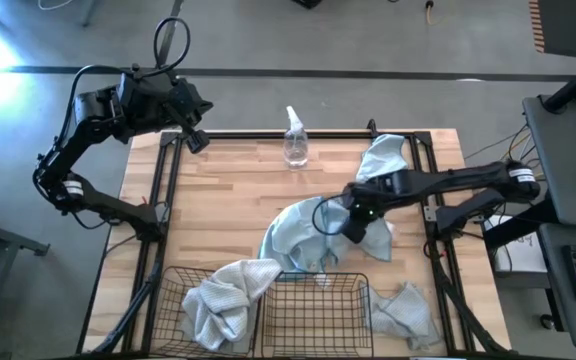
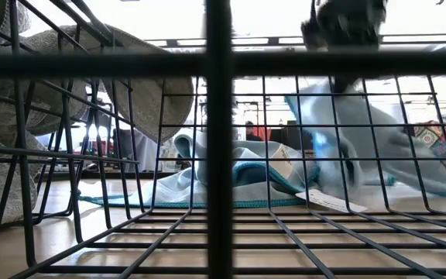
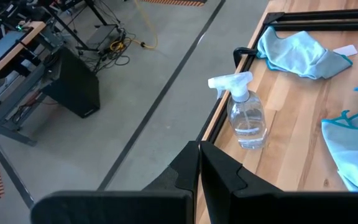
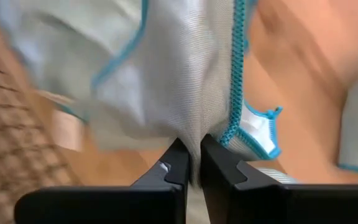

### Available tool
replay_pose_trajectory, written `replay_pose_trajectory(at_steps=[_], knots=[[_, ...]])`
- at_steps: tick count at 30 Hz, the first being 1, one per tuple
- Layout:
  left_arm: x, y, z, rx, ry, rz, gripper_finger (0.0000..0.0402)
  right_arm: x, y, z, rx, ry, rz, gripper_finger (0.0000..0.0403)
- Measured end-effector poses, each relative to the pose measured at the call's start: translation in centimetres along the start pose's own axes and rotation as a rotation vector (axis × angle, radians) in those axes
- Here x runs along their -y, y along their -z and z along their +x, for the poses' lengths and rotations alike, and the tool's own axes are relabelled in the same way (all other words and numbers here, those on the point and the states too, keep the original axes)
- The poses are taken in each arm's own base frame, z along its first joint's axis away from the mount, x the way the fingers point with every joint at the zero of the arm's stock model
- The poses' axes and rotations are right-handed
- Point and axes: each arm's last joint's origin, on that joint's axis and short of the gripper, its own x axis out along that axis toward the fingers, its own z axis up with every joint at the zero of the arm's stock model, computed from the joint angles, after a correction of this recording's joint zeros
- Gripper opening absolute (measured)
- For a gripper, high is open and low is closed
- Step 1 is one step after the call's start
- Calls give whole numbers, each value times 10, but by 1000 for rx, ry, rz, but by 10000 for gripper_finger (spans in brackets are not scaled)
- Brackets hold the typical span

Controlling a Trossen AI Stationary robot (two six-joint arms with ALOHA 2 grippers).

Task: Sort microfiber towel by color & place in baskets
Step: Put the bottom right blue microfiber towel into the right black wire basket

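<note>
My right gripper (image 1: 353, 228) was over mid-table, its fingers pinched tight on a fold of the blue towel (image 1: 298, 235), which trailed from it down toward the baskets (image 1: 313, 305). The cloth looked light and limp, the sort that sags and drags wherever it isn't held, so I judged a grip near the stitched hem (image 4: 234, 74) would bunch it best and stop a corner from snagging on the wire. The left basket held a grey towel (image 1: 218, 300) spilling over its rim; the right one looked empty. Another blue towel (image 1: 386, 155) lay by the far right corner, and a grey one (image 1: 405, 312) sat beside the right basket near the table edge. The bottle (image 1: 295, 140) stood well apart at the far edge, leaving bare wood between. My left gripper (image 1: 196, 140) waited at the far left corner, fingers together.
</note>
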Motion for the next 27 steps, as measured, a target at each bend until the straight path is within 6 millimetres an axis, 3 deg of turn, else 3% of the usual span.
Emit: replay_pose_trajectory(at_steps=[6, 12, 17, 27], knots=[[0, 0, 0, 0, 0, -15, 0, -26, -18, -49, 149, -134, -15, 22], [0, 0, 0, 0, 0, -15, 0, -64, -24, -89, 279, -307, -60, 22], [0, 0, 0, 0, 0, -16, 0, -98, -18, -105, 315, -428, -107, 22], [0, 2, 0, -17, 4, -13, 0, -169, 13, -119, 237, -591, -173, 22]])
